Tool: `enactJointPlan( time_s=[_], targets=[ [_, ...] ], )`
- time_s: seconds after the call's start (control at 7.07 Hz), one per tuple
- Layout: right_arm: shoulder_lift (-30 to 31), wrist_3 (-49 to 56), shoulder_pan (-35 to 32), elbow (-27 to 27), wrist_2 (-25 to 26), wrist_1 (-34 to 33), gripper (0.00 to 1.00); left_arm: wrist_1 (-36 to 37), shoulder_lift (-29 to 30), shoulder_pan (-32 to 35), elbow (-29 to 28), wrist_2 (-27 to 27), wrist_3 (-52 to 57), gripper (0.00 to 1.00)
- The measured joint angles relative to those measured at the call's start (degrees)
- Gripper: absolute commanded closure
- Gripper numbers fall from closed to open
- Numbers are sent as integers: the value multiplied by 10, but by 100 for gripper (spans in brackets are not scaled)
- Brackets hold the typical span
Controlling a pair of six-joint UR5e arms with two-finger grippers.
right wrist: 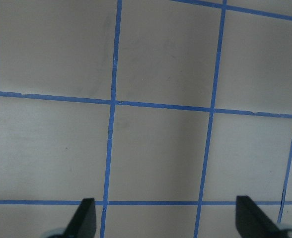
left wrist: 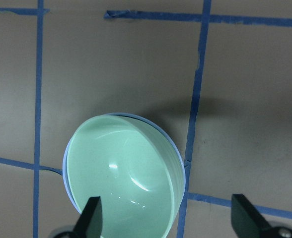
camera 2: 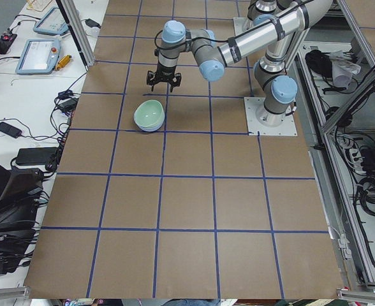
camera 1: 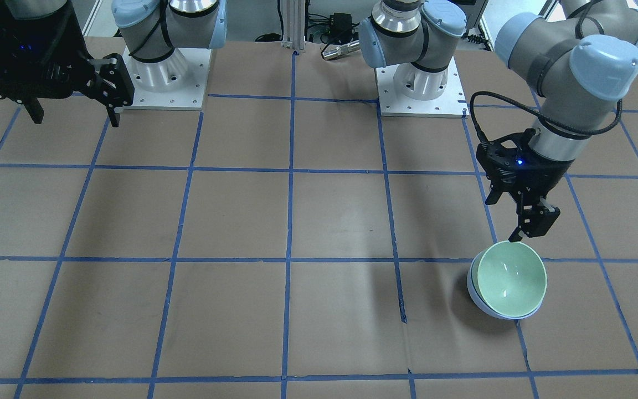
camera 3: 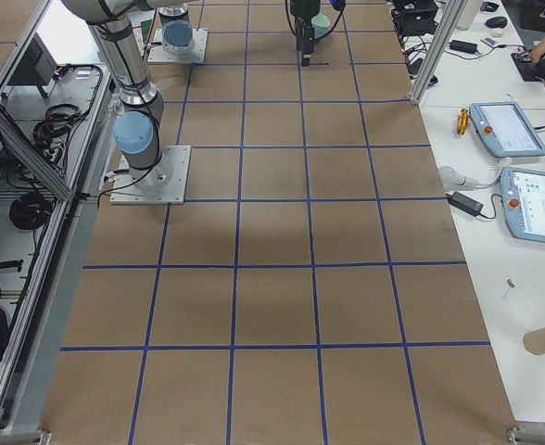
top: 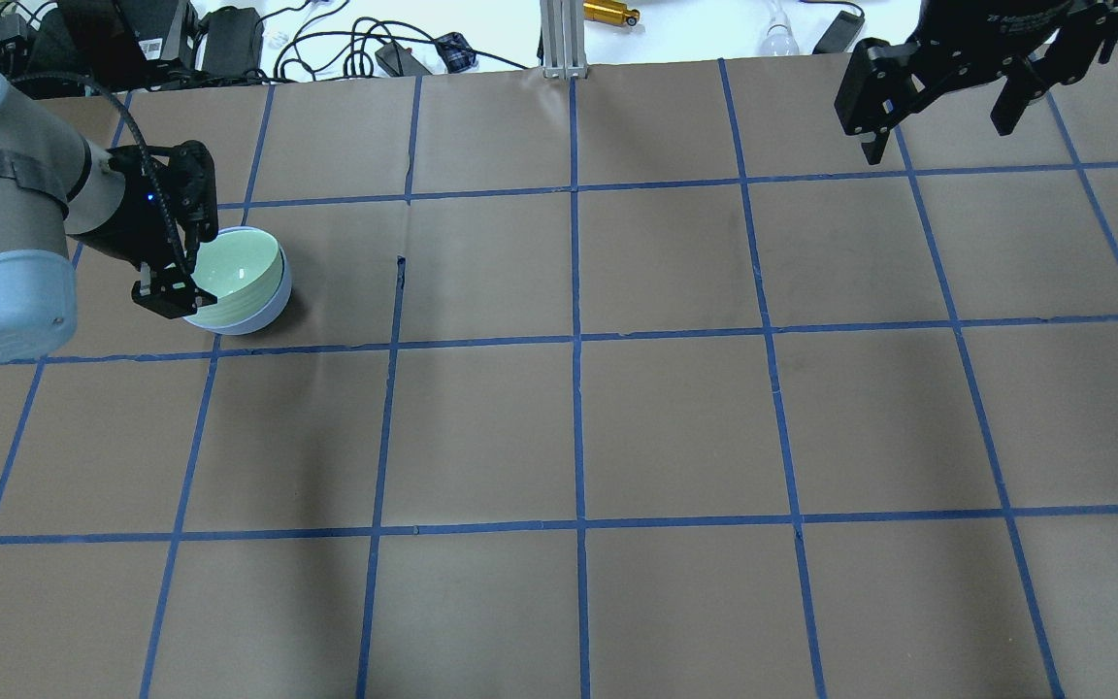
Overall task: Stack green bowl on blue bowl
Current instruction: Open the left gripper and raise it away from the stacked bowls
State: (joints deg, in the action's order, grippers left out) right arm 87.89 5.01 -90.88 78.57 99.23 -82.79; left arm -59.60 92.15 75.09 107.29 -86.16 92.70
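Observation:
The mint-green bowl (camera 1: 512, 278) sits nested inside the pale blue bowl (camera 1: 477, 299), slightly tilted, on the robot's left side of the table. It also shows in the overhead view (top: 241, 270) with the blue bowl's wall (top: 263, 313) below it. My left gripper (camera 1: 529, 228) is open and empty, well above the stack's rim on the robot's side. In the left wrist view its fingers (left wrist: 91, 218) are spread wide with the green bowl (left wrist: 121, 173) partly between them. My right gripper (top: 937, 131) is open and empty, raised far off on the other side.
Brown paper with a blue tape grid (top: 578, 340) covers the table. Cables and devices (top: 229, 39) lie along the far edge. The two arm bases (camera 1: 166, 77) stand on white plates at the robot's side.

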Motion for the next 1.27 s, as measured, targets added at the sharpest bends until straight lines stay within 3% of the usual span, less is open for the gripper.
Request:
enactJointPlan(
  time_s=[0.42,0.71,1.27],
  targets=[
    [0,0,0,0,0,0,0,-190,-30,62,-108,-1,-192,4],
    [0,0,0,0,0,0,0,-233,-50,105,-127,0,-341,0],
    [0,0,0,0,0,0,0,-265,-76,128,-128,2,-705,0]
  ],
)
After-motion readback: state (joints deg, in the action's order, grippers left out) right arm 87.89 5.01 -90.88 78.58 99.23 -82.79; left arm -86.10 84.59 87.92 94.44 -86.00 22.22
